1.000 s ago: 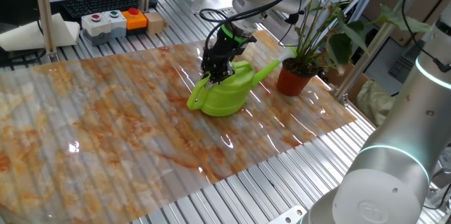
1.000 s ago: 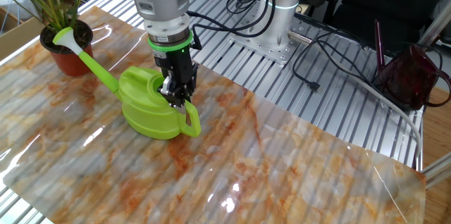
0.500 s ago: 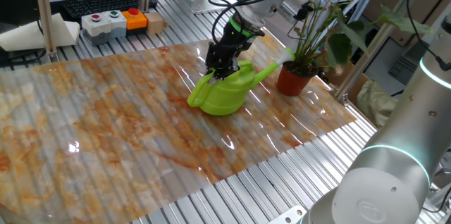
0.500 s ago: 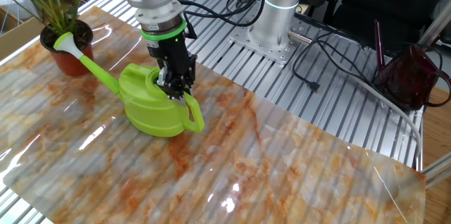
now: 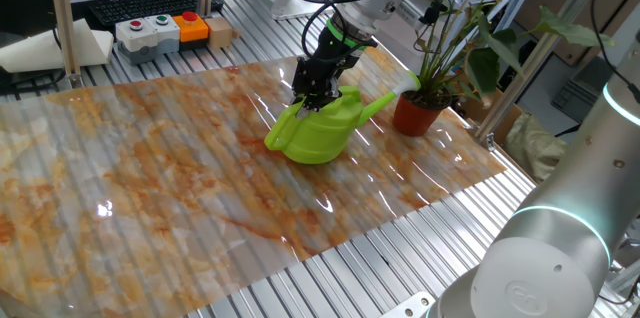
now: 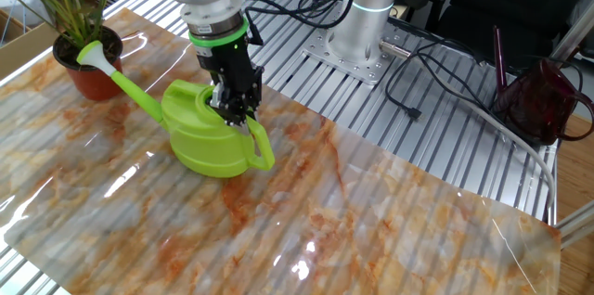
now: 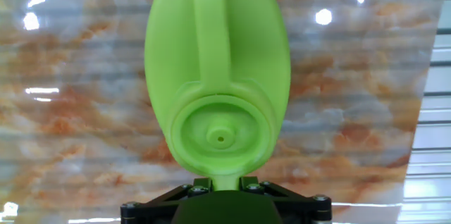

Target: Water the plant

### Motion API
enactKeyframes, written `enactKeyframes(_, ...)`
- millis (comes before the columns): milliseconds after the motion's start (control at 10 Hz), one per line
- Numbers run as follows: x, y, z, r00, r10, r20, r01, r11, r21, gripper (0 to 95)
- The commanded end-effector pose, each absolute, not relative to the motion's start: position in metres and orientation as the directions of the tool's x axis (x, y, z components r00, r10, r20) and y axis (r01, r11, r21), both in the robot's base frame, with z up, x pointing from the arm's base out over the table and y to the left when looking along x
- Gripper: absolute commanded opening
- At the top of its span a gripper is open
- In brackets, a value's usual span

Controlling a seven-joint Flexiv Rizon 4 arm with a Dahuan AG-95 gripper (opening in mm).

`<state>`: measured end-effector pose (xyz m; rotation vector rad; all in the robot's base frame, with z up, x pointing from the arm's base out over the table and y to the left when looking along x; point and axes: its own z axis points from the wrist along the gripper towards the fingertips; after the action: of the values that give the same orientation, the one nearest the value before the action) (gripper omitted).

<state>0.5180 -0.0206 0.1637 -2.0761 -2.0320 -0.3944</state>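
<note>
A: We see one marbled mat on the table, one plant and two watering cans.

B: The plant stands upright in its red pot at the mat's far corner, stems running straight up. The green can's long axis runs handle to spout, and the spout's head is right at the pot's rim.

A: And the gripper?

B: We see its jaws nearly closed, pinching the can's handle from above.
</note>
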Motion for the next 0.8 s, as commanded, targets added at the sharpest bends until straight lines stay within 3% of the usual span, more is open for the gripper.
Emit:
enactKeyframes(100,0.519,-0.022,0.168,0.013,0.937,0.349,0.999,-0.023,0.024,0.0)
enactKeyframes(800,0.511,-0.017,0.185,0.040,0.924,0.381,0.999,-0.039,-0.012,0.0)
